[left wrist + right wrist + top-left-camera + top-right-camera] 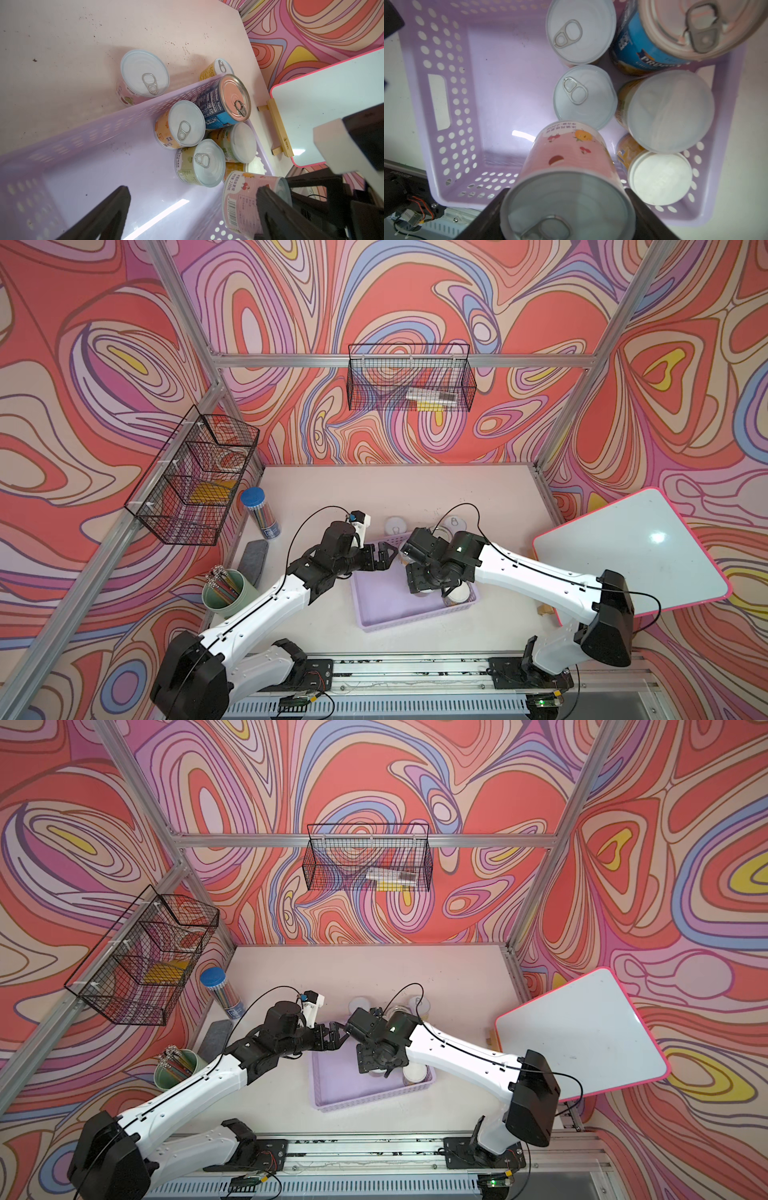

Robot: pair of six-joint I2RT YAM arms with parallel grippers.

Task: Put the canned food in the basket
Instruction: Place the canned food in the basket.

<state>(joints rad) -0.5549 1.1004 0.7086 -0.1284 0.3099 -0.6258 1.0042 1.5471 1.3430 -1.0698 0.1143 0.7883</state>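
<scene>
Five tins crowd one end of the lilac basket (512, 87): the big blue-labelled tin (643, 45), two small ones showing pull-tabs and two with plain lids packed against the perforated wall, a tight grouping that leaves most of the floor bare for the rest; a sixth, a pink-labelled tin (566, 158), hangs over that bare floor just beside the cluster, clamped by its sides between the right gripper's (568, 205) fingers (650, 216), lid toward the wrist, seemingly lined up for the free spot next to its neighbours; whether its base touches the floor cannot be told; the left gripper (384, 556) hovers over the basket's opposite end, fingers spread wide with nothing between them, apparently clear of its partner's path; two more, a pale pink tin (143, 76) and a yellow tin (217, 68), stand upright on the desk (62, 52) just beyond the basket's far wall, probably the last to be fetched; a pink-rimmed whiteboard (631, 556) is propped at the desk's right edge and a green cup of pencils (226, 593) stands well apart on the left, neither part of the job.
</scene>
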